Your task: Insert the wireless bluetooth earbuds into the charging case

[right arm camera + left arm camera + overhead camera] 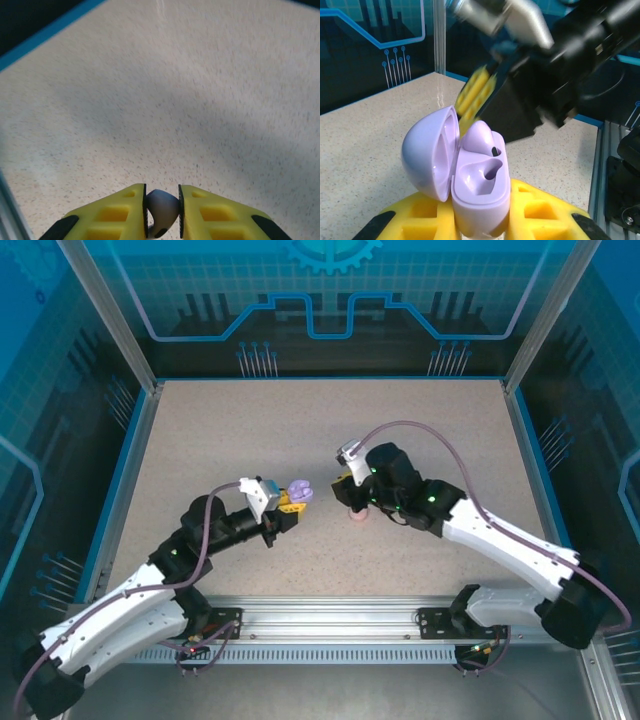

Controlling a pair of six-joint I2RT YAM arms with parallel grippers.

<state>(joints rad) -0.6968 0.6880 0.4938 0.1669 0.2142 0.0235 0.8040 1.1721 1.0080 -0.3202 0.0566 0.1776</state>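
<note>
Lilac case (477,192) clamped in your left hand (480,220); your right hand (162,196) pinched a lilac earbud (161,211) — risk was it twisting, missing the socket (491,171).

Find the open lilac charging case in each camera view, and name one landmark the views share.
Top external: lilac case, left of centre, in the left tool.
Left wrist: the case, lower centre, lid open.
Right wrist: the right tool pinches an earbud here.
Shared landmark: the speckled tabletop.
</note>
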